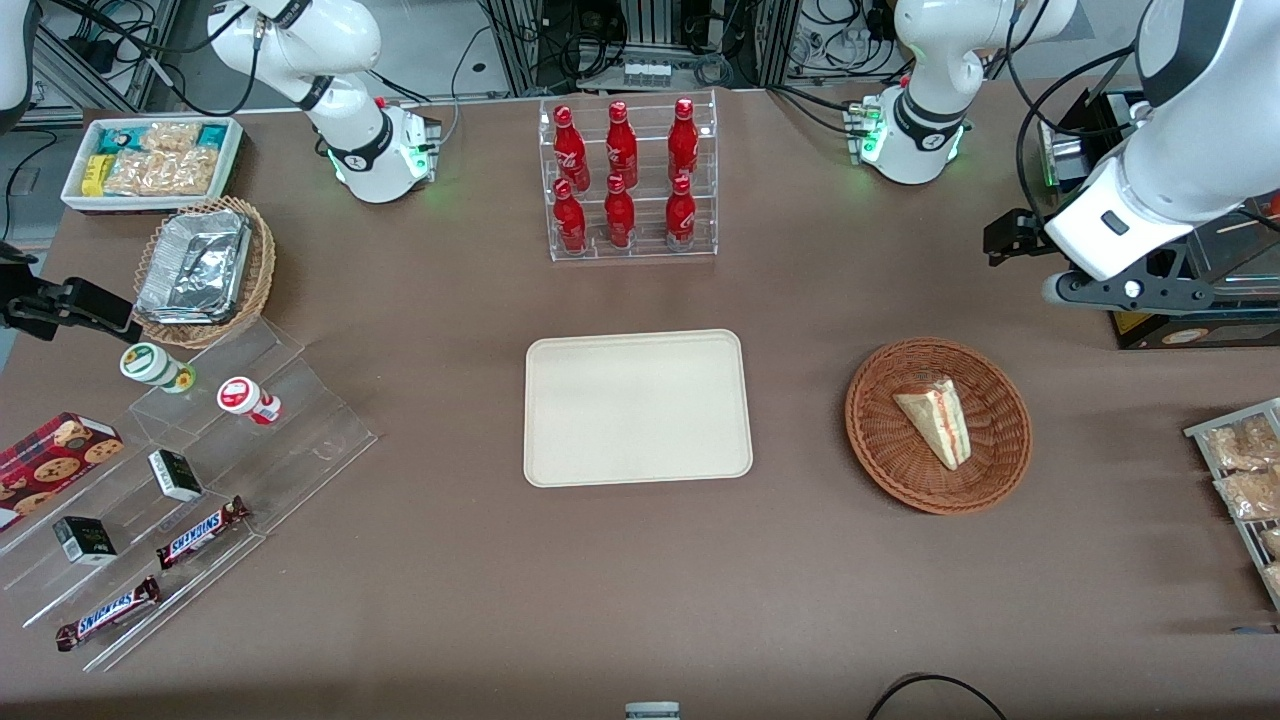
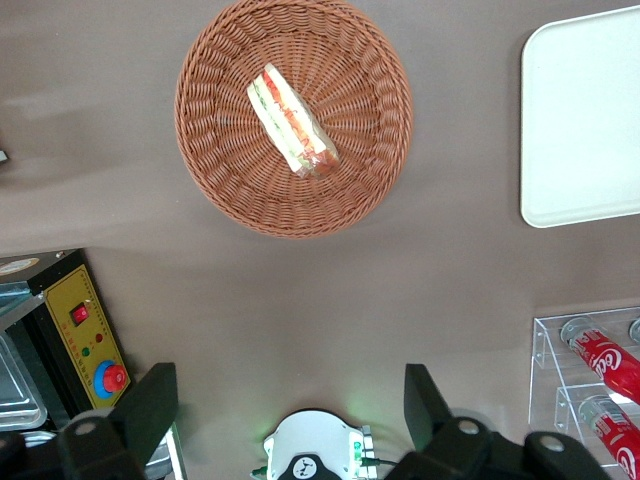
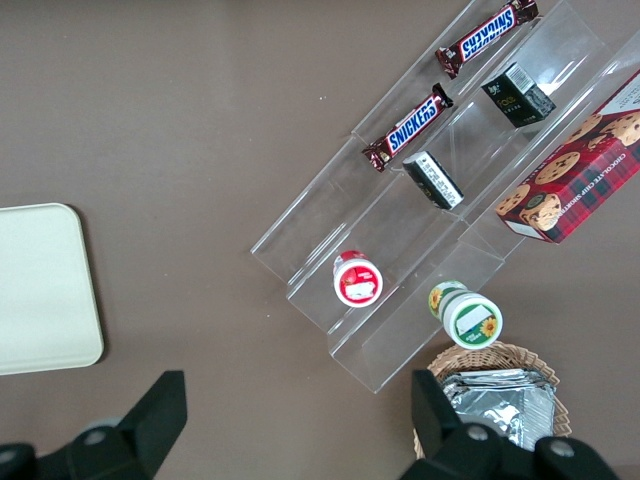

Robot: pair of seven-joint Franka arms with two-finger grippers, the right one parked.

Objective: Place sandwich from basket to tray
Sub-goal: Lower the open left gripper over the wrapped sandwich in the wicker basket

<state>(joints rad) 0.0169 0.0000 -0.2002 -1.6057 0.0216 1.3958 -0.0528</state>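
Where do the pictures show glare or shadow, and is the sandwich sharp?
Front view: even light, foil glints, the sandwich is small but clear in the basket. Left wrist view: the sandwich is sharp, its wrap barely shines; the open gripper is dark at the edge, high over the table. The tray has no glare.

Left arm: glossy white rounded shells, black joint rings, black cables along the links. Base lit green at its collar. Gripper (image 2: 290, 420): black body, two dark wedge-shaped fingers (image 2: 150, 405) spread wide apart, round silver screw heads visible.
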